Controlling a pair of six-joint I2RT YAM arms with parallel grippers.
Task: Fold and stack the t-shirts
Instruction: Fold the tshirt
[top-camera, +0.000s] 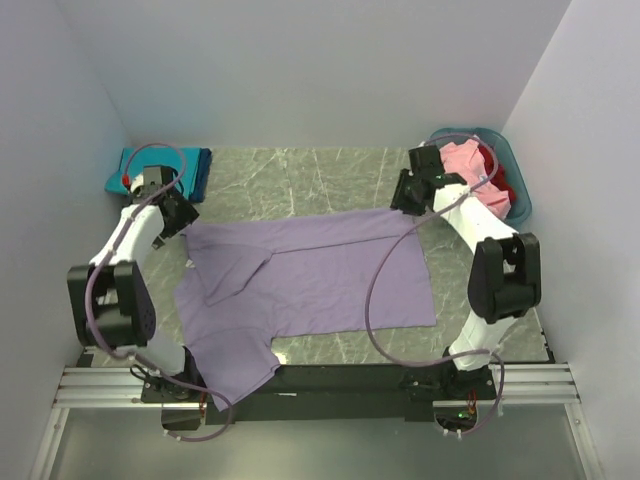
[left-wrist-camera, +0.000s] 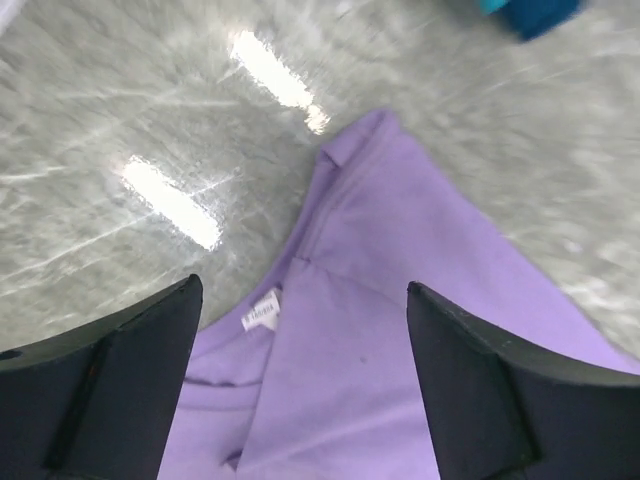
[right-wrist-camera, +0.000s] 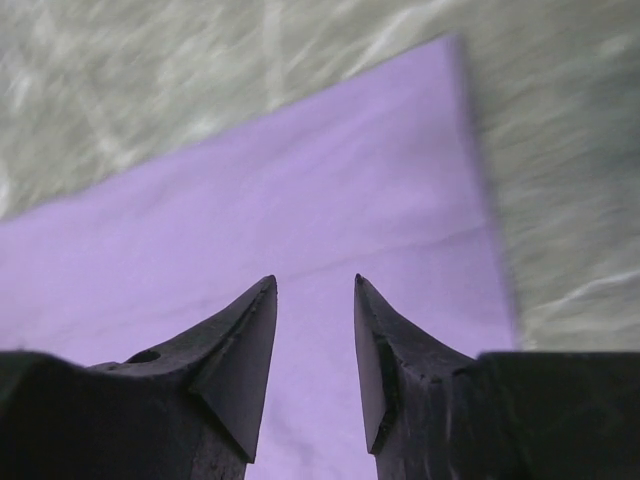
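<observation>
We see the lavender t-shirt (top-camera: 310, 275) spread out on the marble table (top-camera: 300, 170), with a flap of cloth folded in over its body near its left end and one sleeve reaching toward the arms' bases. Our left gripper (top-camera: 175, 222) hangs over the shirt's far left corner. In its wrist view the two dark fingers stand wide apart with nothing between them, and below the gap lie the collar edge and a white label (left-wrist-camera: 262, 312). Our right gripper (top-camera: 405, 195) sits above the shirt's far right corner. From its wrist view the fingers are parted by a narrow gap and hold nothing, with the purple cloth beneath them and the shirt's straight edge just to their right. Beyond the shirt's far left corner lie a folded teal t-shirt (top-camera: 140, 170) and a dark blue t-shirt (top-camera: 200, 172), stacked with the teal one on top. Beyond its far right corner stands a teal-blue basket (top-camera: 510, 165) holding a pink t-shirt (top-camera: 465, 160) and a red t-shirt (top-camera: 503, 190).
</observation>
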